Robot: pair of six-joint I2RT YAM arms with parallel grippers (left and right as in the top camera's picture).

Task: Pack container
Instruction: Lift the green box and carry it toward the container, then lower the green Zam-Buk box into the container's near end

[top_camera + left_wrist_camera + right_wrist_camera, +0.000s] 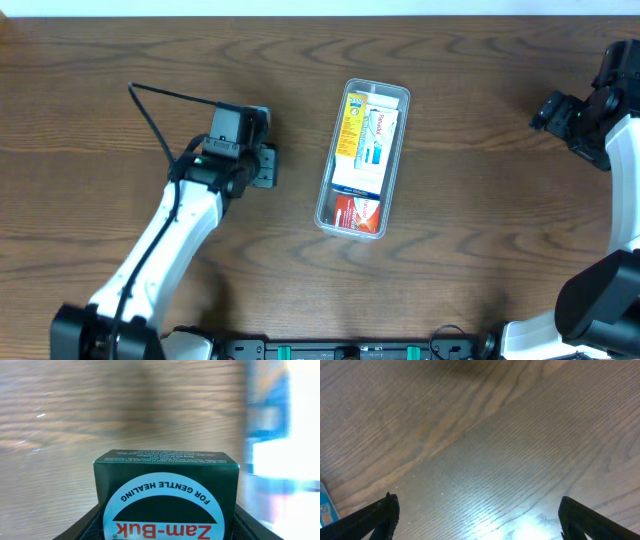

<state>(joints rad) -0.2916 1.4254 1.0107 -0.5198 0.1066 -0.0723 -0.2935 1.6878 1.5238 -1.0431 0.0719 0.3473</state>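
Brown wood-grain table [480, 120]; pale strip [300, 5] beyond far edge, possibly wall.

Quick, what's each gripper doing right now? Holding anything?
Left gripper: closed on a green Zam-Buk box.
Right gripper: open, holding nothing.

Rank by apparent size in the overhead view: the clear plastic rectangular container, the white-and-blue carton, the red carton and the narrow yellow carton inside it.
1. clear plastic rectangular container
2. white-and-blue carton
3. red carton and narrow yellow carton: similar visible area, so unranked.
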